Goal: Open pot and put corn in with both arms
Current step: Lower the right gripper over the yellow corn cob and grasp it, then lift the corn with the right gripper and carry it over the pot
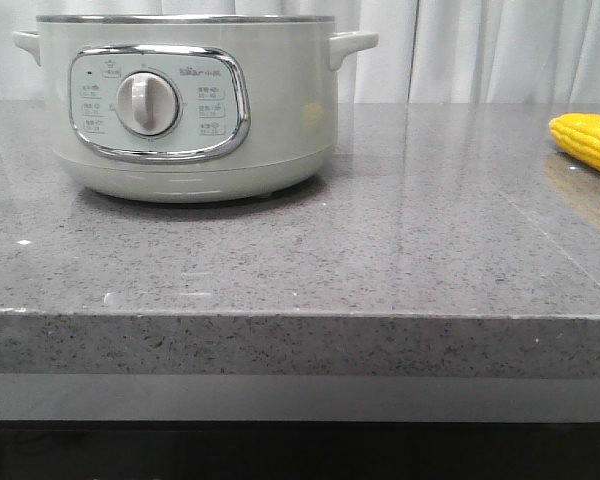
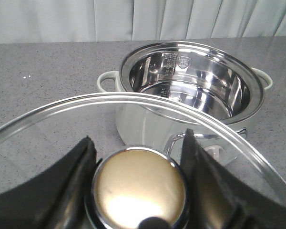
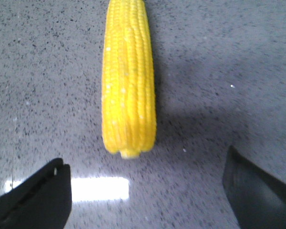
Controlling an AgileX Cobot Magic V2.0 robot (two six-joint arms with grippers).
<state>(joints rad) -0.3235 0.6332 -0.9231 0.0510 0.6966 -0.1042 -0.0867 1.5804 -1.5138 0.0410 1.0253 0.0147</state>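
The pale green-white pot (image 1: 185, 110) stands at the back left of the grey counter, its dial panel facing me. In the left wrist view the pot (image 2: 190, 90) is open, its steel inside empty. My left gripper (image 2: 138, 157) is shut on the round gold knob (image 2: 139, 188) of the glass lid (image 2: 47, 124), held above and to the side of the pot. The yellow corn (image 1: 590, 143) lies at the far right edge of the counter. My right gripper (image 3: 145, 171) is open well above the counter, with the corn (image 3: 128, 81) lying lengthwise ahead of the fingertips, not touched.
The grey speckled counter (image 1: 310, 250) has its front edge near me. White curtains (image 1: 480, 50) hang behind. Neither arm shows in the front view.
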